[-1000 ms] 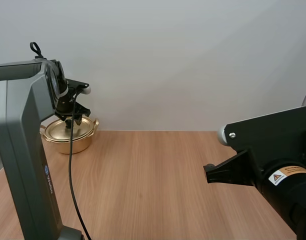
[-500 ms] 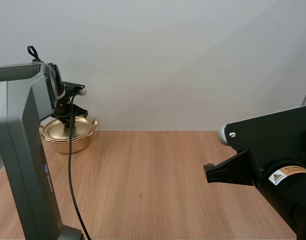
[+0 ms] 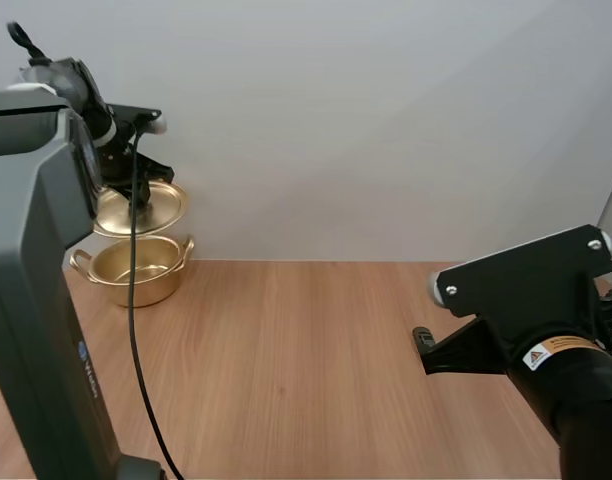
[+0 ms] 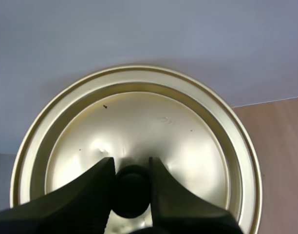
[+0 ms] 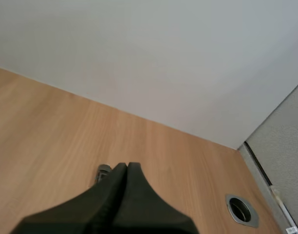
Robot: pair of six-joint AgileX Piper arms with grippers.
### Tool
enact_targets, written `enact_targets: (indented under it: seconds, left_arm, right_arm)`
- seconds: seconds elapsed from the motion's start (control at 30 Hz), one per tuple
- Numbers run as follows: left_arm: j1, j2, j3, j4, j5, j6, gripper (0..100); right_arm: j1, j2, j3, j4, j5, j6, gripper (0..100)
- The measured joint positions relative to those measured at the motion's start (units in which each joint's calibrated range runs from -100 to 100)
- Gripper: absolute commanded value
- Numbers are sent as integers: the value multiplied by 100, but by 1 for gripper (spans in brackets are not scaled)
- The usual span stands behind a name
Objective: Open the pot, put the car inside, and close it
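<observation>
The gold pot stands uncovered at the table's far left, against the wall. Its gold lid hangs tilted just above it, and my left gripper is shut on the lid's knob. In the left wrist view the fingertips pinch the black knob at the centre of the lid, gripper. My right gripper is shut, its fingers together as one dark wedge high over the wood. A small dark object pokes out beside its tip; I cannot tell what it is.
The grey wall runs close behind the pot. A round cable hole sits in the table near my right gripper. My left arm's grey column fills the near left, and my right arm the near right.
My left gripper has risen with the lid, lifting it off the pot, which now stands uncovered. My right arm has shifted slightly lower and to the right.
</observation>
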State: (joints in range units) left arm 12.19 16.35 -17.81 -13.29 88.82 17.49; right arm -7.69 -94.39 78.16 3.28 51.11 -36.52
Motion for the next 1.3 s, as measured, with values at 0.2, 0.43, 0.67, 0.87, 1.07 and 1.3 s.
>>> enact_targets:
  seconds: [0.2, 0.43, 0.67, 0.87, 1.07, 1.3]
  left_arm:
    - [43, -1167, 0, -662, -40, 10, 0]
    - [297, -2546, 0, -1455, -144, -70, 0]
    - [464, -3784, 0, -1512, 376, -96, 0]
    - [483, -4927, 0, -1644, 661, -135, 0]
    - [483, -5415, 0, -1885, 600, -135, 0]
    - [483, -5513, 0, -1890, 633, -135, 0]
  right_arm:
    - [0, 1063, -248, -146, -1502, 559, 13]
    - [0, 2336, -1027, 130, -2095, 534, 25]
    - [0, 3447, -1759, 557, -2072, 521, 71]
    - [0, 4839, -2493, 916, -2087, 521, 82]
    - [0, 6005, -2876, 905, -1722, 521, 95]
    - [0, 6800, -2972, 894, -1336, 452, 94]
